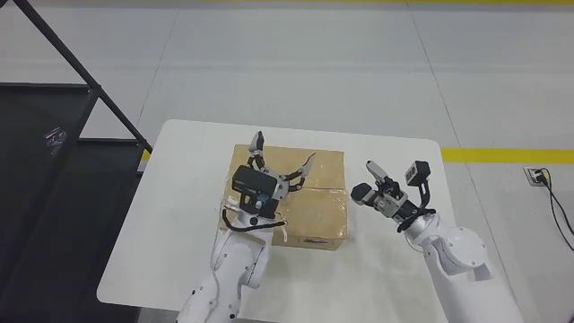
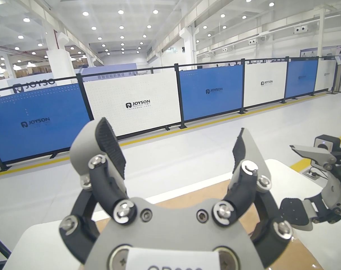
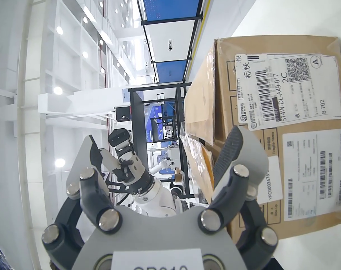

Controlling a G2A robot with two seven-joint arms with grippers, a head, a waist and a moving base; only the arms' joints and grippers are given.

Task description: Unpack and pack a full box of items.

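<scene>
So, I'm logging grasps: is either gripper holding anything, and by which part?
Nothing is held. The left gripper is open above the box, the right gripper open beside it.

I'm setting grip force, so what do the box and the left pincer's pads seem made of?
Box: matte brown cardboard, judging by its folded flaps and creased edges, with glossy clear tape on the top seam and paper labels. Left pincer pads: black, ribbed, probably rubber; the grey fingers look smooth, metal or plastic.
</scene>
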